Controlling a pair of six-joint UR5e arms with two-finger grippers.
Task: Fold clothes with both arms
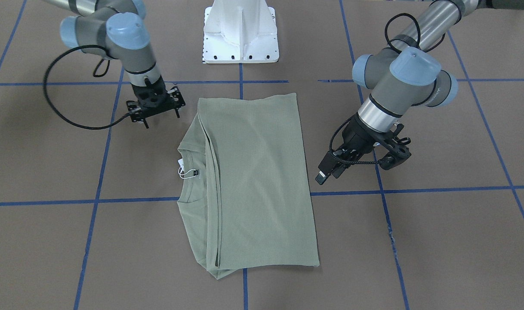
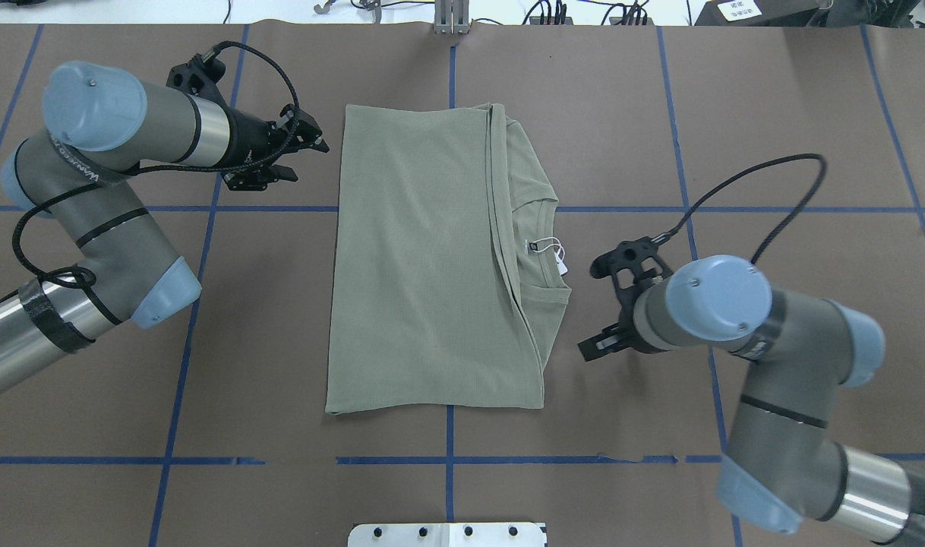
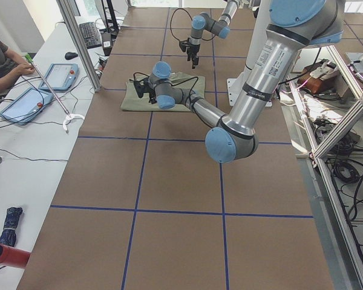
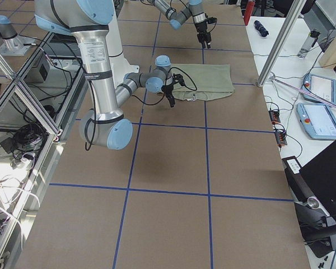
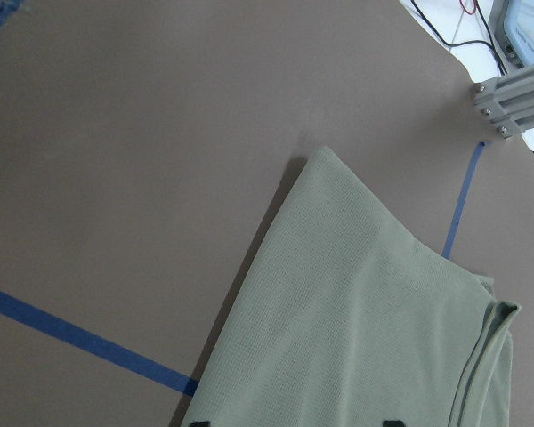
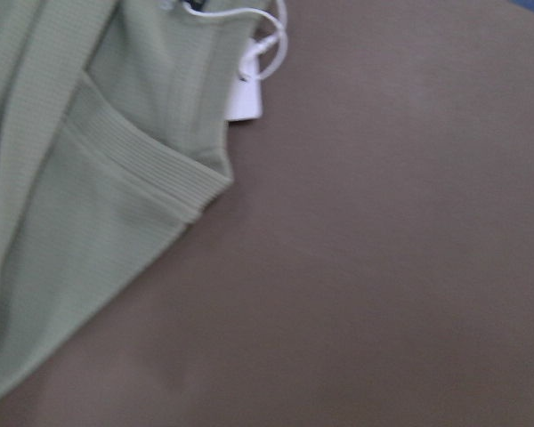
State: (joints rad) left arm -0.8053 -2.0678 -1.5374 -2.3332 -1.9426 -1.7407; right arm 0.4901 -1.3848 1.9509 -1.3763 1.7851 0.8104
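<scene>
The sage-green shirt (image 1: 253,181) lies flat on the brown table, folded into a long rectangle, also seen from overhead (image 2: 432,266). Its round neck and white hang tag (image 2: 558,259) show at the edge nearest my right arm. My left gripper (image 2: 303,156) is open and empty, hovering just off the shirt's far corner on my left. The left wrist view shows that corner (image 5: 320,160) with the fingertips spread apart. My right gripper (image 1: 161,118) is open and empty, beside the neck edge. The right wrist view shows the collar (image 6: 151,173) and the tag (image 6: 245,93).
The white pedestal base (image 1: 240,34) stands at the near table edge behind the shirt. Blue tape lines (image 2: 451,460) grid the brown table. An aluminium post (image 5: 507,98) stands at the far edge. An operator's side table with tablets (image 3: 24,103) runs along the far side.
</scene>
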